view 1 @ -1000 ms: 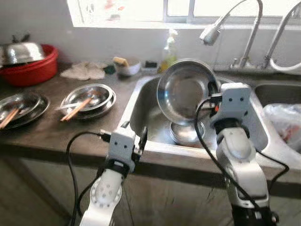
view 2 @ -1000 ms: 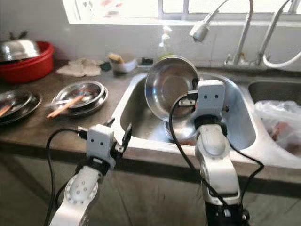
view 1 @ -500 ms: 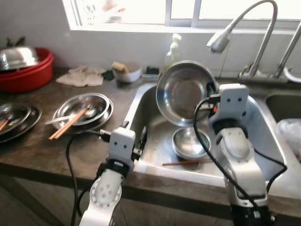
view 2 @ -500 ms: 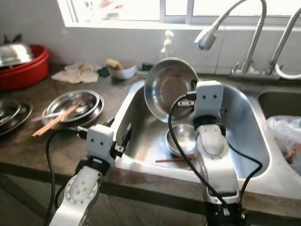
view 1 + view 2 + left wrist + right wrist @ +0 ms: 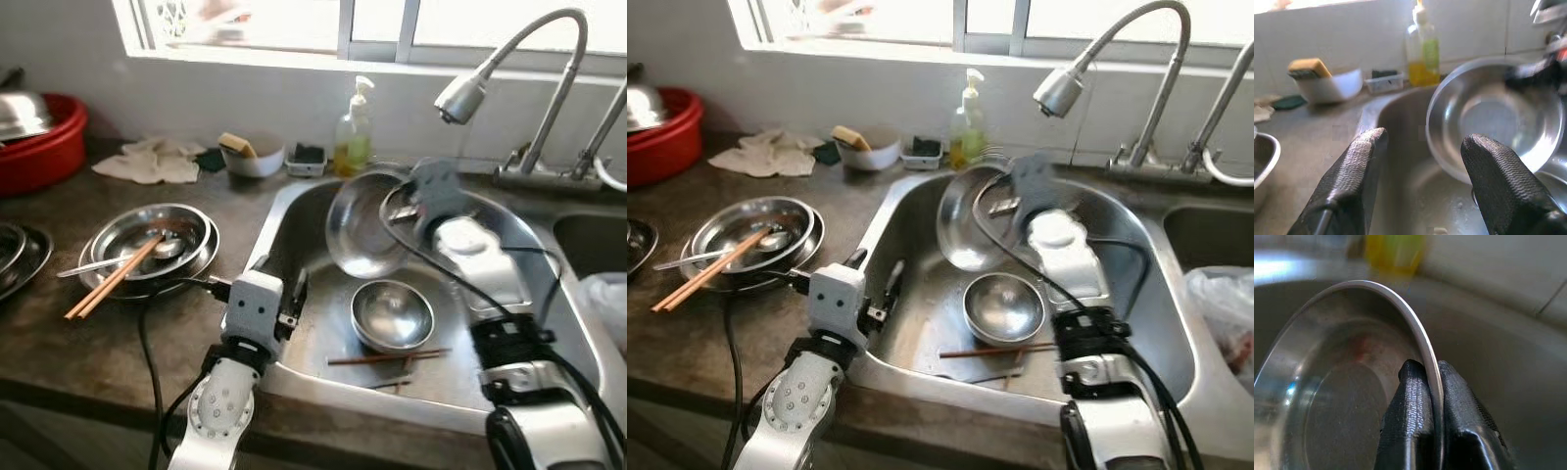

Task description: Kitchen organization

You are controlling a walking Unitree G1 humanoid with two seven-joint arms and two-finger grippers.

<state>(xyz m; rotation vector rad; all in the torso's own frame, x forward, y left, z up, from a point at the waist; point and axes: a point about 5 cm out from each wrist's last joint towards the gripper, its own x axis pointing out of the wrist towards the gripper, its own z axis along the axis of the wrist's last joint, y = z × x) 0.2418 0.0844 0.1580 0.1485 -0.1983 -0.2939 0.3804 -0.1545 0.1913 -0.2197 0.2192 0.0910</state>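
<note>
My right gripper (image 5: pixel 1431 382) is shut on the rim of a large steel bowl (image 5: pixel 361 225), holding it tilted on edge over the sink (image 5: pixel 294 211). Both black fingers (image 5: pixel 1410 396) pinch that thin rim. The same bowl (image 5: pixel 1498 127) lies ahead of my left gripper (image 5: pixel 1420 147), which is open with nothing between its fingers and hovers at the sink's front left corner (image 5: pixel 263 304). A smaller steel bowl (image 5: pixel 392 315) sits on the sink floor, with chopsticks (image 5: pixel 387 358) lying in front of it.
Stacked steel plates with chopsticks and a spoon (image 5: pixel 147 240) sit on the dark counter at left. A soap bottle (image 5: pixel 355 132), a white dish with a sponge (image 5: pixel 250 154), a rag (image 5: pixel 147 162) and a red basin (image 5: pixel 34 147) line the back. A faucet (image 5: pixel 509 78) arches over the sink.
The camera has moved closer to the sink. My right arm has reached forward and lowered the large bowl deeper into the sink. The left gripper stays at the sink's front corner.
</note>
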